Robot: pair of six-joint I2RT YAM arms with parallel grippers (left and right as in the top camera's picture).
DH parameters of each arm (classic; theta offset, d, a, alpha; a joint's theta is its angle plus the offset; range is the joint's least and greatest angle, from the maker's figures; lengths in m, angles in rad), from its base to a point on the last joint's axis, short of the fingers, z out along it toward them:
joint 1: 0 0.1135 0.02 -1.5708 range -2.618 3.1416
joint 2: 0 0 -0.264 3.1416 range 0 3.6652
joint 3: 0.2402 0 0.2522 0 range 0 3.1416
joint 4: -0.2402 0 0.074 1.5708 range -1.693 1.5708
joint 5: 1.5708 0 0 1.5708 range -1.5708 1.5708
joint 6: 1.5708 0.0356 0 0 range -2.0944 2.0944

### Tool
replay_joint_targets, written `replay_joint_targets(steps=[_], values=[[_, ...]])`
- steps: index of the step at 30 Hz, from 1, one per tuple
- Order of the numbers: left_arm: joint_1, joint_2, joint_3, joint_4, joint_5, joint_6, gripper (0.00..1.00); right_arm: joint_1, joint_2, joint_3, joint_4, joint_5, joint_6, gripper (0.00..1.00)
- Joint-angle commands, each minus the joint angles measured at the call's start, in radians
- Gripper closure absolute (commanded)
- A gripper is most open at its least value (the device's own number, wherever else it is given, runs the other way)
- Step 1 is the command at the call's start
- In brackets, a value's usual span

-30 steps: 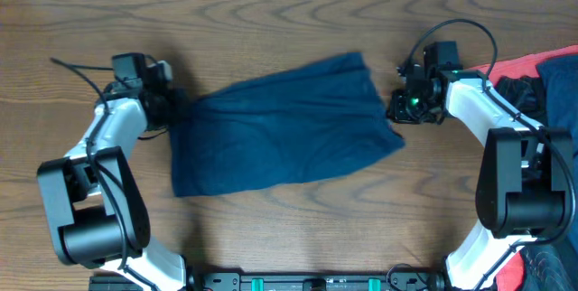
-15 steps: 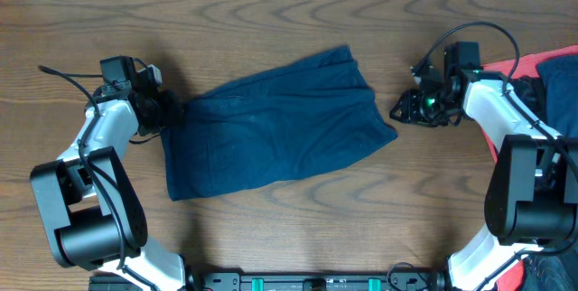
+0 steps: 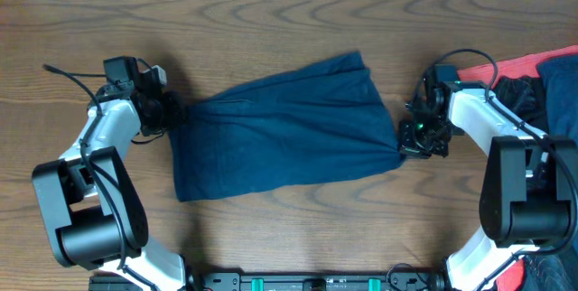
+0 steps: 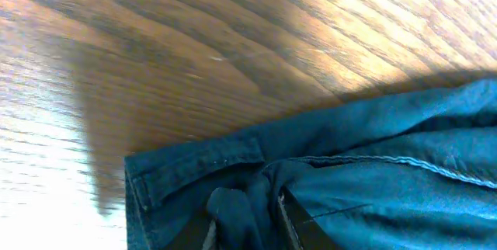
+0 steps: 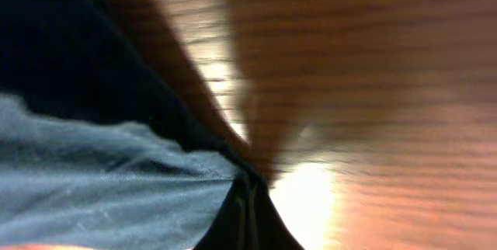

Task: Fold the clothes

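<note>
Currently, left fingers (image 3: 170, 110) and right fingers (image 3: 409, 145) pinch the shorts (image 3: 284, 133).

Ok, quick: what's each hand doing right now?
Left hand: closed on the dark navy-blue soft fabric shorts, at the waistband.
Right hand: closed on the same shorts' opposite corner.

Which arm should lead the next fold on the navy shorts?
Right, probably. The right gripper pinches the near leg-hem corner of the shorts, free to carry across; the left gripper pinches the waistband and can anchor it.
</note>
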Motion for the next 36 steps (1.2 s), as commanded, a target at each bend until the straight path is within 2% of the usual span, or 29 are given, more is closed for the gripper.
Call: replay_joint_targets(steps=[1,5,7,8,12,15,23,29,36], values=[[0.010,-0.024,0.013,-0.005,-0.016,0.018,0.79,-0.019,-0.023,-0.003,-0.008,0.110,0.029,0.85],[0.010,-0.051,0.013,-0.036,-0.016,0.052,0.77,-0.046,-0.090,0.016,0.032,0.063,0.028,0.83],[0.010,-0.072,0.013,-0.052,-0.016,0.055,0.68,-0.068,-0.144,0.023,0.097,-0.035,-0.002,0.77],[0.010,-0.084,0.013,-0.059,-0.016,0.055,0.62,-0.079,-0.174,0.023,0.153,-0.112,-0.018,0.70],[0.005,-0.130,0.013,-0.094,-0.012,0.055,0.39,-0.093,-0.225,0.023,0.385,-0.336,-0.005,0.63],[-0.007,-0.149,0.013,-0.126,-0.012,0.055,0.32,-0.064,-0.198,0.023,0.509,-0.354,0.072,0.62],[-0.039,-0.153,0.013,-0.306,-0.013,0.048,0.30,0.018,0.019,0.023,0.746,-0.351,0.165,0.61],[-0.041,-0.153,0.013,-0.444,-0.012,0.039,0.30,0.032,0.132,0.023,0.887,-0.428,0.187,0.59],[-0.045,-0.153,-0.014,-0.488,-0.011,0.039,0.29,0.041,0.198,0.023,0.966,-0.486,0.214,0.60]])
